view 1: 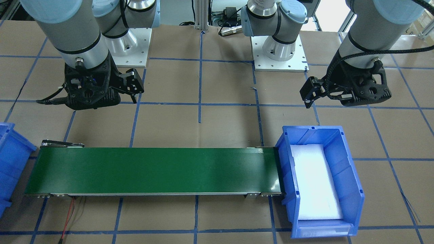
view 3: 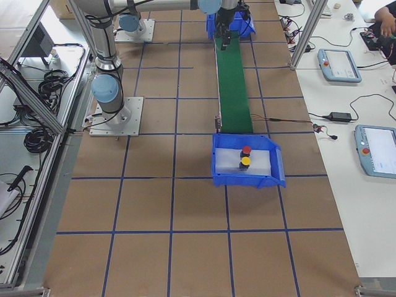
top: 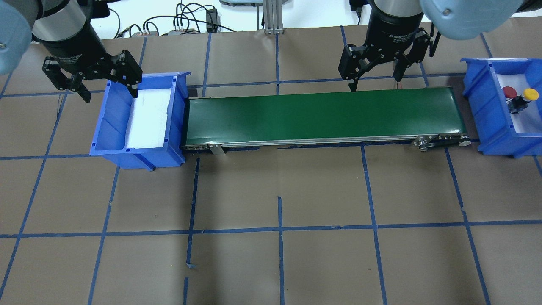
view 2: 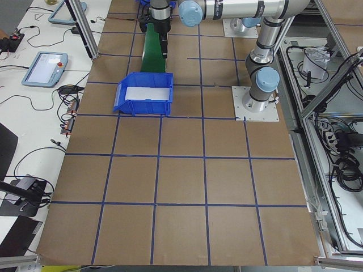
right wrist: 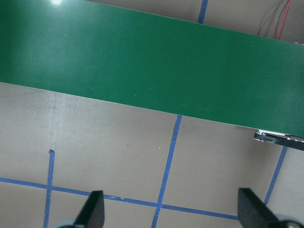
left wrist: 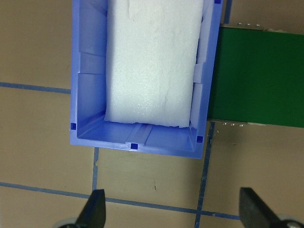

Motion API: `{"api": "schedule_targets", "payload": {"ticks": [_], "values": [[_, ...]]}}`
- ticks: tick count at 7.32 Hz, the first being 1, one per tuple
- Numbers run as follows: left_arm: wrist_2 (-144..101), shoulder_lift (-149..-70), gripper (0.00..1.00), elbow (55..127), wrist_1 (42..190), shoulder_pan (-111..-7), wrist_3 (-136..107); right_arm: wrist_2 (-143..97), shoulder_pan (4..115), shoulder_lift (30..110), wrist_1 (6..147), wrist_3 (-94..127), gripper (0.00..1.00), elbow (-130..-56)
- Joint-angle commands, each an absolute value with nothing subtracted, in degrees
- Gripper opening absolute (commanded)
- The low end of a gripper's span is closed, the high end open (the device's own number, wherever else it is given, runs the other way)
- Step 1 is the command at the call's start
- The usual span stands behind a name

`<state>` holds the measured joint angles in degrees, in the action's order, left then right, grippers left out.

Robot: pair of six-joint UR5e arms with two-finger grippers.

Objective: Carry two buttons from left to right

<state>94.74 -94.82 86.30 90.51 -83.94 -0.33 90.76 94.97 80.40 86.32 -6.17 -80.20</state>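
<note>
The red-capped button (top: 508,91) and the yellow-capped button (top: 530,94) stand side by side on white foam in the blue bin (top: 487,106) at the conveyor's right end. Both also show in the exterior right view, red (view 3: 246,150) and yellow (view 3: 245,161). My left gripper (top: 111,94) is open and empty, hovering over the back edge of the left blue bin (top: 106,127), which holds only white foam (left wrist: 152,61). My right gripper (top: 375,82) is open and empty, hovering at the back edge of the green conveyor belt (top: 322,114), right of its middle.
The belt (view 1: 152,169) runs between the two bins and carries nothing. The table is brown paper with a blue tape grid. The arm bases (view 1: 278,51) stand on white plates behind the belt. A red and black wire (view 1: 69,217) lies near the belt's right end.
</note>
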Motion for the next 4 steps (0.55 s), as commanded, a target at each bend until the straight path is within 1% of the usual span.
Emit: {"api": "schedule_targets", "payload": {"ticks": [1,3,4], "values": [[93.7,-96.84,1.0,85.61,89.83,-84.81,-0.53,90.0,94.66,80.07,87.36,-6.15,1.0,-80.59],[92.9,-97.74,1.0,85.34,89.47,-88.4,-0.18,90.0,94.83,79.8,88.68,-6.07,1.0,-80.68],[92.38,-94.08,1.0,84.65,90.6,-90.33,1.56,90.09,94.75,79.72,88.68,-6.41,1.0,-80.68]]}}
